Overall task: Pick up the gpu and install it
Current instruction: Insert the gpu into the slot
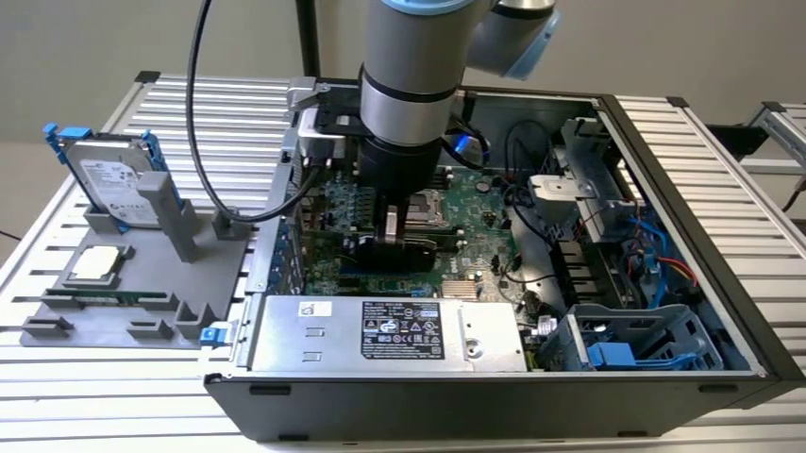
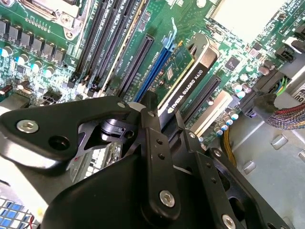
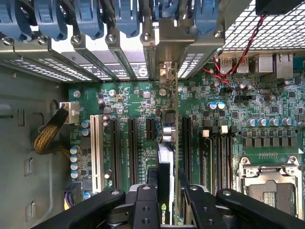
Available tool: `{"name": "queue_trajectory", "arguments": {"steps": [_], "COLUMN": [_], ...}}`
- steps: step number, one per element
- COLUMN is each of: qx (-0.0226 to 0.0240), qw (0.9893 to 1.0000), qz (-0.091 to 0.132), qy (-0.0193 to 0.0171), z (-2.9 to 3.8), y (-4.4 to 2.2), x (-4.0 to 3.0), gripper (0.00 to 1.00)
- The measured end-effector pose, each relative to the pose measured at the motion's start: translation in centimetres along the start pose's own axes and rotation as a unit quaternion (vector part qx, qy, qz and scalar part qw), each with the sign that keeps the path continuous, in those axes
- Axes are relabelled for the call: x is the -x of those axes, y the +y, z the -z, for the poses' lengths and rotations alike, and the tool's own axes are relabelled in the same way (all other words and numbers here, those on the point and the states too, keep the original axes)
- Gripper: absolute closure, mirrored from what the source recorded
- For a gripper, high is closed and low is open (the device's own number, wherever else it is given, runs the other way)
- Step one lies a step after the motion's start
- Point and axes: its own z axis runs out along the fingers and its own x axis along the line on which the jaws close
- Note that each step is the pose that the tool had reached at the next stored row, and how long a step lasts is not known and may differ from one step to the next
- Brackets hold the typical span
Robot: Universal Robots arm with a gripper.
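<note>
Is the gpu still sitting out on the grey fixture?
No, the gpu stands edge-on over the motherboard slots, between the gripper's fingers.

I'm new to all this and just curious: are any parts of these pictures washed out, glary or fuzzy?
In the second wrist view a pale patch at the upper edge is blown out to near white, and the gripper close to the lens looks soft. In the first wrist view the perforated metal grille glares bright. In the exterior view light is even; the gpu sits in the arm's shade.
</note>
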Motion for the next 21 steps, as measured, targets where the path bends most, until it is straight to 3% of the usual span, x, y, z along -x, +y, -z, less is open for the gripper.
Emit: {"name": "queue_trajectory", "arguments": {"steps": [9, 14, 21], "qx": [-0.0002, 0.0000, 0.0001], "qw": [1.0000, 1.0000, 1.0000], "qz": [0.002, 0.003, 0.002], "qy": [-0.0007, 0.0008, 0.0009], "z": [0.15, 0.25, -0.36], "y": [0.16, 0.19, 0.17], "x": [0.42, 0.38, 0.33], "gripper": [1.00, 1.00, 1.00]}}
